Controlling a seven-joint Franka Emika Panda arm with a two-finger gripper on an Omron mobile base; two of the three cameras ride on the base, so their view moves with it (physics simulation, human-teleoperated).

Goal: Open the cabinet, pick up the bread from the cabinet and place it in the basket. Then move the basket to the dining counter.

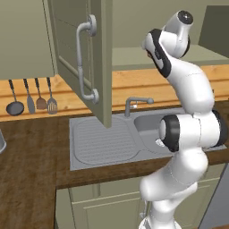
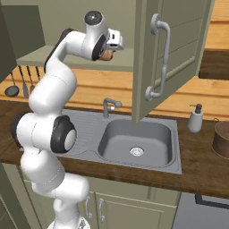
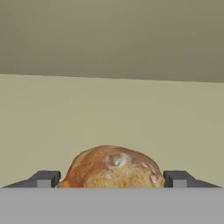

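Cabinet [image 2: 179, 53]: doors swung open over the sink [image 2: 136, 142].
Bread [image 3: 111, 168]: sat on the cabinet shelf, between the two fingertips [image 3: 43, 178].
Gripper [image 3: 111, 181]: closed on the loaf, touching both its sides.
Advice: keep centred, hold gently, lift clear of the shelf.
Basket: partly in view on the counter, beside the soap dispenser.

Hanging utensils [image 1: 31, 98]: 4, on the wall left of the sink.
Open cabinet doors [image 2: 172, 49]: 2, each with 1 bar handle [image 2: 160, 58].
Sink [image 2: 136, 143]: 1 basin, 1 tap [image 2: 109, 106].
Soap dispenser [image 2: 195, 118]: 1.
Bread [image 3: 111, 168]: 1 loaf.
Basket [image 2: 221, 137]: 1.
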